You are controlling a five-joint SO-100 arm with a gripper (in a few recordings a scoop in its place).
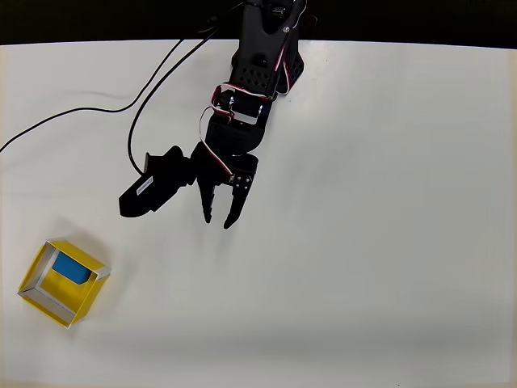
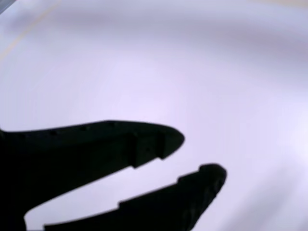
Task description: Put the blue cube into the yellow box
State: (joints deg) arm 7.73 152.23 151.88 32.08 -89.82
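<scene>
The blue cube (image 1: 71, 271) is seen lying inside the yellow box (image 1: 37, 269) near the lower left of the desk (image 1: 388, 242) in the overhead view. The pincer (image 1: 218, 219) is held well apart from it, slightly parted and empty. The cube is judged light, rigid and matte, best gripped across two opposite flat faces.

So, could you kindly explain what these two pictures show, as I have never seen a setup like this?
The black machine is a small robot arm on a white table. Its two-fingered gripper is only slightly open and holds nothing. One picture looks straight down from above; the other comes from a camera on the arm's wrist, so the gripper fingers appear as dark shapes against the table. At lower left in the overhead view sits the yellow box, with the blue cube already inside it. Black cables trail from the arm.
</scene>
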